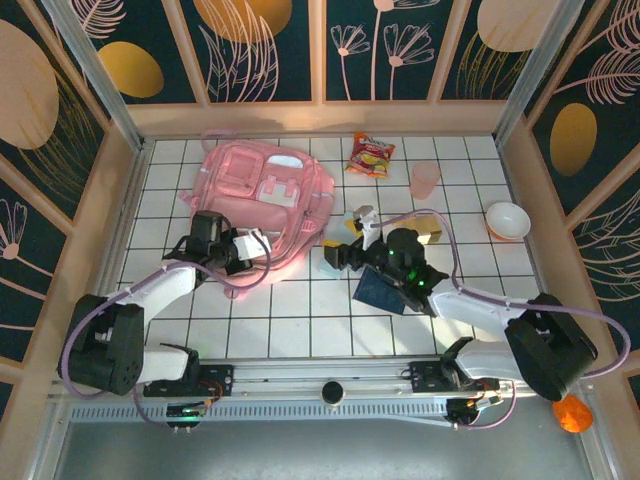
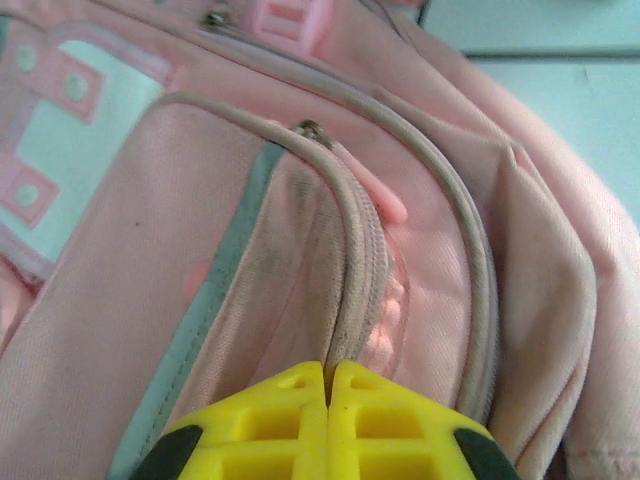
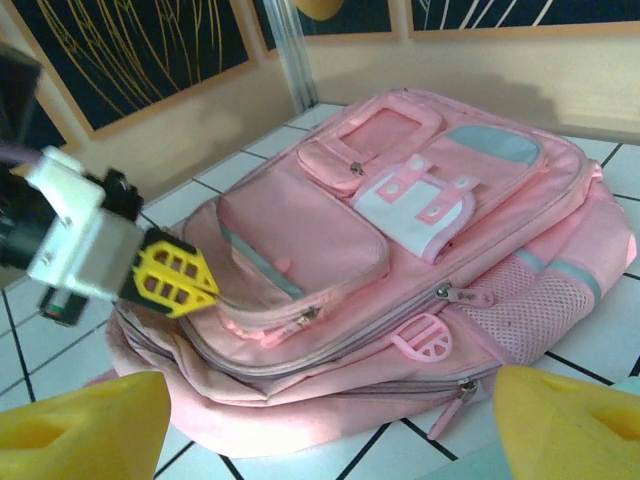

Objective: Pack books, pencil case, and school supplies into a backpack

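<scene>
the table (image 1: 300,325) is a white tiled top with dark grid lines, fenced by low wooden walls. the backpack (image 1: 262,190) lies flat on it at the far left, front pockets up. a red-orange packet (image 1: 371,155) lies near the far wall, just right of the backpack, and a pink cup (image 1: 425,180) stands to its right. a white bowl (image 1: 508,220) sits near the right wall. a navy book (image 1: 378,291) lies around the middle, and a pale case (image 1: 329,263) rests just beside the backpack's near right corner.
</scene>
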Available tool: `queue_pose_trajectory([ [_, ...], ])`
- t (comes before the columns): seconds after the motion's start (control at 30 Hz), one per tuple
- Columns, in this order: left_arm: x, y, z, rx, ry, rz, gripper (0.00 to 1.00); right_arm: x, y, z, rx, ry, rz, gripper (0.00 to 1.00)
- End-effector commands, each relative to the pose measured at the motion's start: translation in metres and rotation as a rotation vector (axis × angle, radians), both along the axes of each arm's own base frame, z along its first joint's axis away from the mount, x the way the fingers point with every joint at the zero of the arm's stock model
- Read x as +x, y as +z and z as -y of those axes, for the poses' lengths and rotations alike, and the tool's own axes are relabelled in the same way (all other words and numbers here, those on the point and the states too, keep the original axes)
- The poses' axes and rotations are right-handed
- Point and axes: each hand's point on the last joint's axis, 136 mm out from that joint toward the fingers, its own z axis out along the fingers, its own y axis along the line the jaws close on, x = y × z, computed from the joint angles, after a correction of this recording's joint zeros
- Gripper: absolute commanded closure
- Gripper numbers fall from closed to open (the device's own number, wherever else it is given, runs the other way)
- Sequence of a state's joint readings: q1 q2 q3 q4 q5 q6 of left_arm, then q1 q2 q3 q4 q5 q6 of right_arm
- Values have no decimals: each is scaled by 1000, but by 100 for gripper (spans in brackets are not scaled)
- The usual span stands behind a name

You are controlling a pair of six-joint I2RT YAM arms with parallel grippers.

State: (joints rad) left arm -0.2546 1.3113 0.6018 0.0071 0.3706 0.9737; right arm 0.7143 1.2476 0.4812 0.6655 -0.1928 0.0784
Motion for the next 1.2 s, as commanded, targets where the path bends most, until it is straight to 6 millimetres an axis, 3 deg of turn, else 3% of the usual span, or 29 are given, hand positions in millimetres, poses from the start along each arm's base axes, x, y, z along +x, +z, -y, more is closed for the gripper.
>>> queue_pose_trajectory([
  [0.0, 3, 44, 12, -102, -22, 55, 100, 5, 4, -8, -50, 43, 63, 16],
  [0.3, 8, 115, 11, -143, -5, 210, 100, 38, -31, 8, -157, 102, 58, 22],
  [0.53, 17, 146, 5, -132, -2, 262, 100, 52, -47, 8, -195, 152, 73, 31],
  [0.8, 17, 156, 5, -144, -16, 284, 100, 70, -74, -6, -181, 195, -34, 42],
  [1.17, 16, 156, 7, -163, -23, 283, 100, 77, -100, -23, -168, 264, -191, 48],
])
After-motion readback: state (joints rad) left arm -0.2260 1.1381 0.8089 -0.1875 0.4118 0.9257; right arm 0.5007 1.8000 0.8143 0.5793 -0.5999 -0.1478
